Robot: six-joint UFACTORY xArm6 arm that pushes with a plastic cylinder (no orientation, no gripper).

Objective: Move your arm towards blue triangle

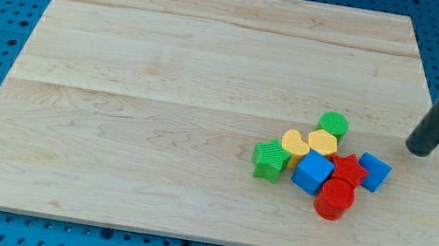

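Note:
The blue triangle (374, 171) lies on the wooden board (163, 88), at the right end of a cluster of blocks in the view's lower right. My tip (416, 152) rests on the board up and to the right of the blue triangle, a short gap away and touching no block. The rod rises from it toward the view's top right corner.
The rest of the cluster lies left of the blue triangle: a red star (348, 169), a red cylinder (334, 200), a blue cube (312, 171), a yellow hexagon (322, 142), a yellow heart (294, 142), a green cylinder (334, 124) and a green star (270, 158). The board's right edge is near my tip.

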